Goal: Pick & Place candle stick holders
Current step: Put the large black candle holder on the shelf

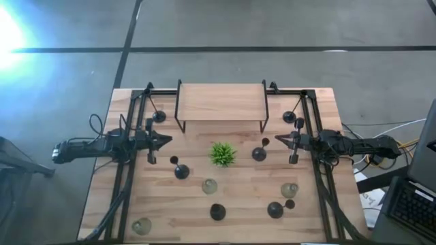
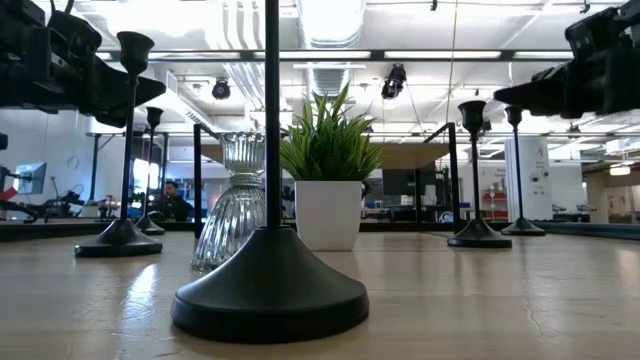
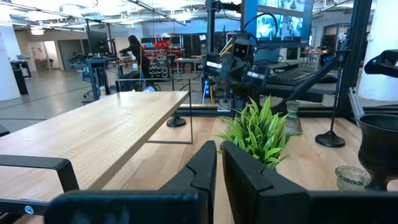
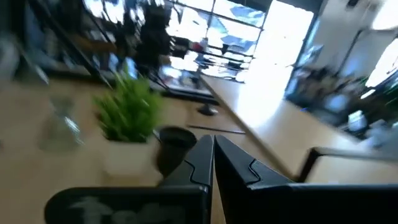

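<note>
Six black candle stick holders (image 1: 181, 171) and three glass holders (image 1: 210, 186) are scattered around the plant (image 1: 222, 154). Neither the left gripper (image 1: 166, 141) nor the right gripper (image 1: 279, 140) holds anything; both are closed. Metal sticks are judged rigid, bottom-heavy, best gripped mid-stem; glass is judged slippery, fragile

Small green plant (image 1: 222, 154) mid-table; wooden riser shelf (image 1: 221, 102) behind; person (image 3: 135, 55) far off.

Grey floor (image 1: 272, 27), bright ceiling lights (image 2: 330, 20), workbenches.
</note>
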### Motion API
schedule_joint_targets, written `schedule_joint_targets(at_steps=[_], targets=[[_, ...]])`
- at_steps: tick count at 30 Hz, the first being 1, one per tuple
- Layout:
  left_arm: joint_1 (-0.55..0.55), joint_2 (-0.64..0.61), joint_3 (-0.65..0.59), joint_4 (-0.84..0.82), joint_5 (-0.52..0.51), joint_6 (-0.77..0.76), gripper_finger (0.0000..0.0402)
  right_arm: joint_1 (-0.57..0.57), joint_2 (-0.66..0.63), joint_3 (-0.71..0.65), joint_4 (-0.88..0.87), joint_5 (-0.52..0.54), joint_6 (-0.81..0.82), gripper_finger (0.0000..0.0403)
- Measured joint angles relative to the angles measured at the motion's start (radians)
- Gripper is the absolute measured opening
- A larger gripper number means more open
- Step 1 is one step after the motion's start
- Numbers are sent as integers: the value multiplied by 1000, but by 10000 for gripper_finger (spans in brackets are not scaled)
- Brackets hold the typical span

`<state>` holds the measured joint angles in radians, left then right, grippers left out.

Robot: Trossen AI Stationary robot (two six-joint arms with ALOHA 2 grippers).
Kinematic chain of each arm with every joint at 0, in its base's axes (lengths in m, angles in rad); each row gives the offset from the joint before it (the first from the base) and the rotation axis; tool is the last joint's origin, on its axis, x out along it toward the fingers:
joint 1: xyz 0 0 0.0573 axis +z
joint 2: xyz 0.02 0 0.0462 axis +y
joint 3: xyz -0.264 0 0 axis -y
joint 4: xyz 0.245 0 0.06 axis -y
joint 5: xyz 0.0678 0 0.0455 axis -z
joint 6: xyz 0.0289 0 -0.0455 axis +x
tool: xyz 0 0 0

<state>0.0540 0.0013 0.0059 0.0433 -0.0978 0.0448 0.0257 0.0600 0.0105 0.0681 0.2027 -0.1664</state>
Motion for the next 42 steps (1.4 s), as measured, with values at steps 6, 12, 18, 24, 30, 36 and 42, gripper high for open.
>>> schedule_joint_targets(at_steps=[6, 12, 18, 24, 30, 36, 42], targets=[[0, 0, 0, 0, 0, 0, 32, 0, 0, 0, 204, -20, 154, 9], [0, 0, 0, 0, 0, 0, 32, 0, 1, 0, 477, -85, 278, 9], [0, 0, 0, 0, 0, 0, 32, 1, 22, 128, 459, -468, 197, 8], [0, 0, 0, 0, 0, 0, 32, 1, 190, 381, -9, -226, 201, 8], [0, 0, 0, 0, 0, 0, 32, 1, 446, 585, -443, 189, 345, 8], [0, 0, 0, 0, 0, 0, 32, 8, 558, 608, -740, 518, 619, 9], [0, 0, 0, 0, 0, 0, 32, 62, 535, 528, -883, 667, 874, 9]])
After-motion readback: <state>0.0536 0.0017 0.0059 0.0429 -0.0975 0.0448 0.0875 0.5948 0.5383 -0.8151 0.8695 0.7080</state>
